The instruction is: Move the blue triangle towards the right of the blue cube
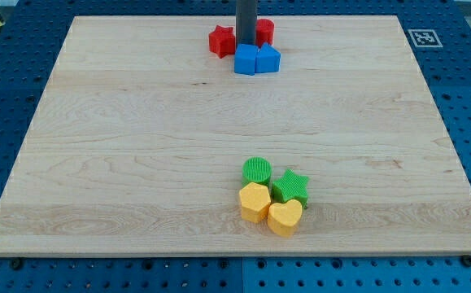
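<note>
The blue cube (pixel 246 59) sits near the view's top centre of the wooden board (pixel 137 146). The blue triangle (pixel 268 59) touches its right side. My dark rod comes down from the view's top, and my tip (pixel 246 45) ends just behind the blue cube, between a red star (pixel 220 40) on the left and a red cylinder (pixel 264 32) on the right, which the rod partly hides.
A cluster sits at the view's bottom centre: a green cylinder (pixel 257 171), a green star (pixel 290 186), a yellow hexagon (pixel 255 202) and a yellow heart (pixel 285 217). A marker tag (pixel 421 37) is at the top right corner.
</note>
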### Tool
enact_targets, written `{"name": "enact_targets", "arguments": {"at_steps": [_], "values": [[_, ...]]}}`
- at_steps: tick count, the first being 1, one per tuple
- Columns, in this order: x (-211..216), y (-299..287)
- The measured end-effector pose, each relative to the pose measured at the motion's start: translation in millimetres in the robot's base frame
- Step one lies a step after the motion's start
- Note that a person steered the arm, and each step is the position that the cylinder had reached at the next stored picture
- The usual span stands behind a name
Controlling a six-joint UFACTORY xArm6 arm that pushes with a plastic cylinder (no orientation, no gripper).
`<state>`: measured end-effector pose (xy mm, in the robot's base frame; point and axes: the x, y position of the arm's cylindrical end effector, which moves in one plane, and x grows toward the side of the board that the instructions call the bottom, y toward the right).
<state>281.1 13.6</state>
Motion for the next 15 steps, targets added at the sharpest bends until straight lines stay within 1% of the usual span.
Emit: {"name": "enact_targets", "arguments": {"at_steps": [1, 3, 4, 5, 7, 11, 14, 15], "values": [[2.5, 0.0], [27.1, 0.0], [50.9, 0.3], [60.7, 0.3], [96.1, 0.4], [97.3, 2.7], [97.3, 48.4], [97.3, 50.3]]}}
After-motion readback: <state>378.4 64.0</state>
